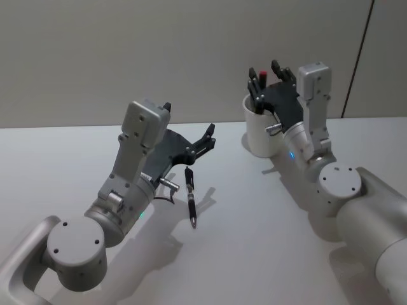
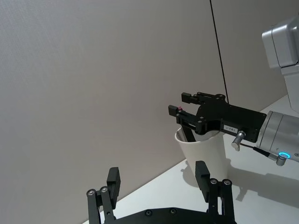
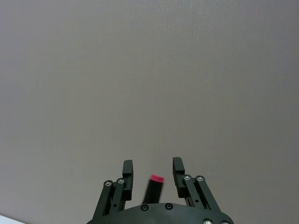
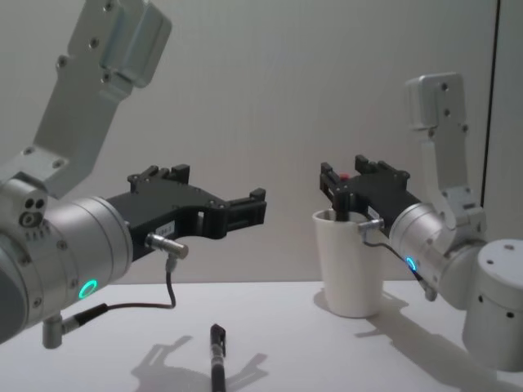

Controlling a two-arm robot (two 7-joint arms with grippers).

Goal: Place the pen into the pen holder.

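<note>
- Pen holder (image 1: pixel 259 136): white tapered paper cup with a rolled rim. It stands upright on the table (image 1: pixel 267 254), on the robot's right side and close to the wall (image 3: pixel 140 70).
- Red-tipped pen (image 3: pixel 156 179): dark shaft with a red end. It stands in the pen holder with the red end up, clear of the rim. The shaft runs down inside the cup, and its lower end is hidden there.
- Right gripper (image 1: pixel 264 70): directly over the mouth of the pen holder, reaching in from the right. Its pincer is released. In the right wrist view the two fingers (image 3: pixel 127 170) stand apart, one on each side of the red end, with a gap showing on each side. The lower part of the gripper sits at the cup's rim; whether it touches the rim cannot be told.
- Black pen (image 1: pixel 191 198): lies flat on the table near the centre, left of the pen holder and well apart from it. It lies roughly lengthwise, pointing away from the robot, and nothing touches it.
- Left gripper (image 1: pixel 205 141): raised above the table, over the far end of the black pen and clear of it. Its pincer is released and holds nothing, the fingers spread wide in the left wrist view and pointing towards the pen holder.
</note>
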